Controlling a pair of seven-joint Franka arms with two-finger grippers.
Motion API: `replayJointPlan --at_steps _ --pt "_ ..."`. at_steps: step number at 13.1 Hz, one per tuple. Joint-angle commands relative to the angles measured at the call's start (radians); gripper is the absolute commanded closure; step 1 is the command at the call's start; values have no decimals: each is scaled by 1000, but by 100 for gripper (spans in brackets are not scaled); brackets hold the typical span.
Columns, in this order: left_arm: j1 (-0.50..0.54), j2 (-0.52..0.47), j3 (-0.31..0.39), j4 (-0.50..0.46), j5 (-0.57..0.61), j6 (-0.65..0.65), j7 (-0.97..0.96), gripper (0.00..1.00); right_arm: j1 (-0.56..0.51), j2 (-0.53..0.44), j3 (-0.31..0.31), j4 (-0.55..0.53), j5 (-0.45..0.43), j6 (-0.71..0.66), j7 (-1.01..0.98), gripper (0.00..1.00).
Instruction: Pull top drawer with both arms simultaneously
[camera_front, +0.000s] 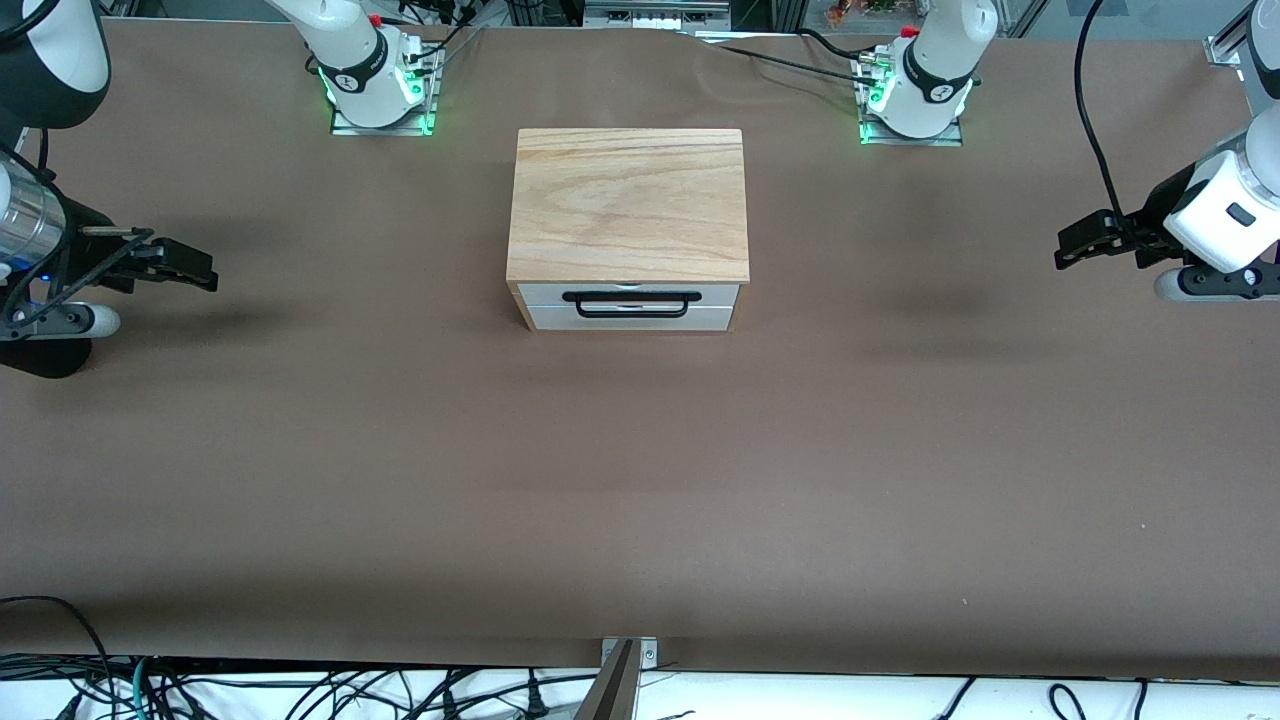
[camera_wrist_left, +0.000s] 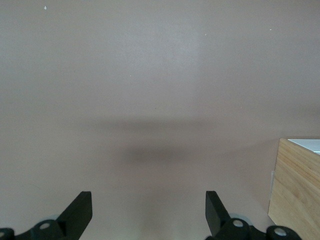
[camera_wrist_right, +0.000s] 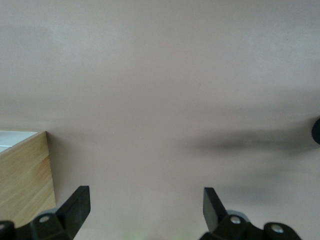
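Top drawer (camera_front: 630, 294) is sitting fully closed in the small cabinet (camera_front: 628, 205) at mid-table, its black wire handle (camera_front: 630, 304) facing the front camera and untouched. Nothing of the pull is looking done yet. Left gripper (camera_front: 1072, 246) is hanging over bare table (camera_front: 640, 480) toward the left arm's end, jaws spread wide and holding nothing. Right gripper (camera_front: 195, 268) is hanging over the right arm's end, likewise wide open and empty. Both are well apart from the handle, so reaching, gripping and pulling are all remaining.
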Motion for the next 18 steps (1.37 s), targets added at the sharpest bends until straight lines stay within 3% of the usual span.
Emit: replayJointPlan --at_steps 1,4,8,11,14,18 --pt "-8 -10 10 -15 -20 11 -9 0 -4 9 5 19 10 -26 -15 0" --pt "-8 -8 10 -15 -20 11 -11 0 3 31 6 19 13 -56 -13 0" --pt "-7 -1 10 -14 -20 12 -9 0 7 52 6 5 156 -66 -23 0" --pt "-7 10 10 -14 -22 15 -9 0 0 92 3 -33 346 -69 -120 0" --pt "-4 47 10 -8 -23 49 -11 0 0 120 3 -151 557 -59 -304 0" --pt "-4 114 10 -14 -75 112 -6 0 5 244 5 -202 783 -64 -542 0"
